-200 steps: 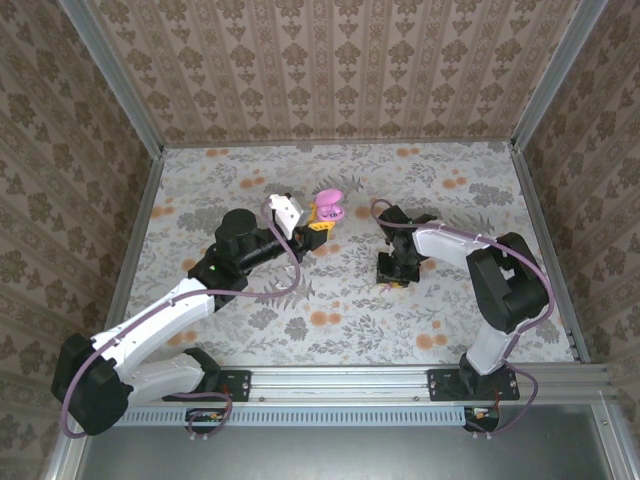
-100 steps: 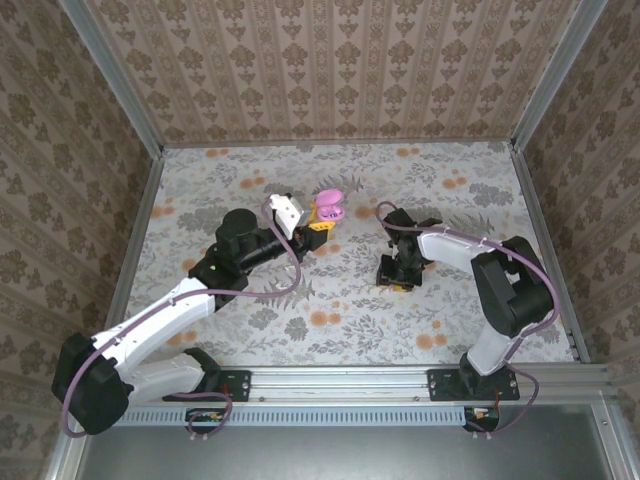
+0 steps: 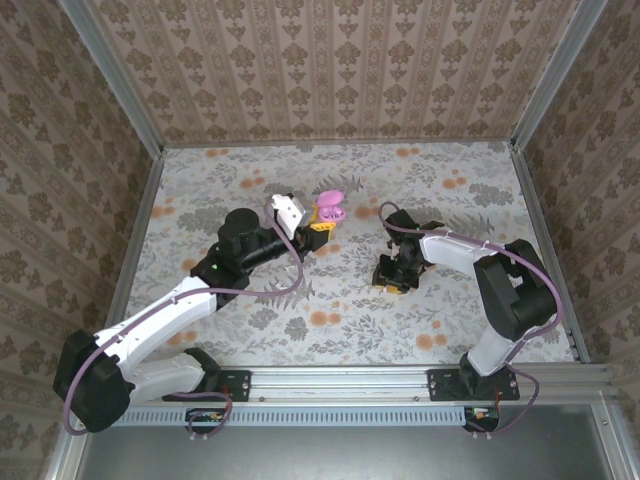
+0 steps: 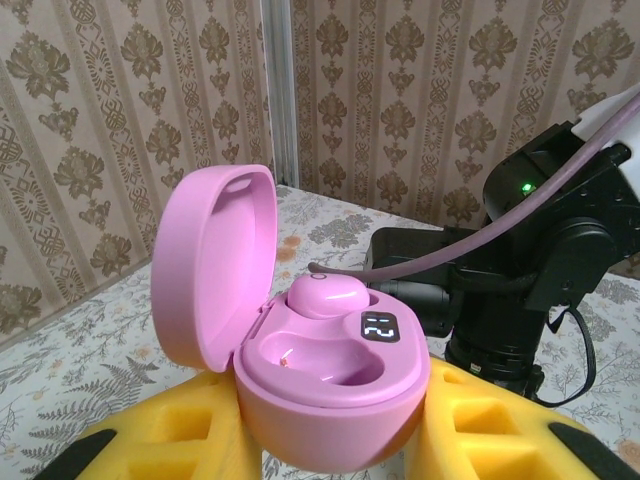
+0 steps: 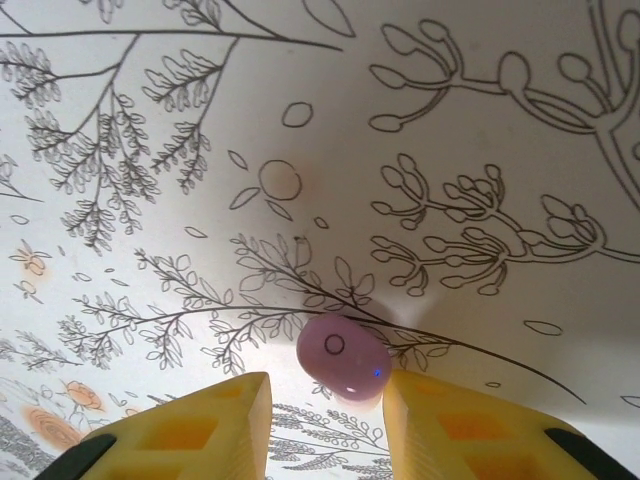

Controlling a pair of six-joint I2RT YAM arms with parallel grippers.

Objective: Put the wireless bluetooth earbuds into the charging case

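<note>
- Locate the left gripper (image 3: 322,222) in the top view, at about 12 o'clock from the middle of the floral-print table (image 3: 450,300).
- Note that its yellow foam pads (image 4: 480,420) are pressed against both sides of the pink glossy plastic charging case (image 4: 330,385), so this claw is pinching the case by its base.
- Check the case in the left wrist view: it sits upright, with its hinged pink lid (image 4: 215,265) swung open toward 9 o'clock.
- Observe one smooth pink earbud (image 4: 327,296) seated in the socket at the 12 o'clock side of the case's interior, with a small lit digital display (image 4: 379,326) at 3 o'clock from it.
- Observe that the socket on the 6 o'clock side of the interior holds nothing.
- Locate the right gripper (image 3: 392,280) in the top view at about 4 o'clock from the case (image 3: 330,207), well apart from it and lowered to the table.
- In the right wrist view, find the pinkish-purple pebble-shaped earbud (image 5: 342,360) lying on the tablecloth between the tips of the right gripper (image 5: 325,400).
- Read this claw as spread: a visible gap separates the earbud from the yellow pad (image 5: 200,425) at 8 o'clock. You cannot tell whether the pad at 4 o'clock touches it.
- Note the tiny blue light (image 5: 375,372) on the earbud's 4 o'clock edge.
</note>
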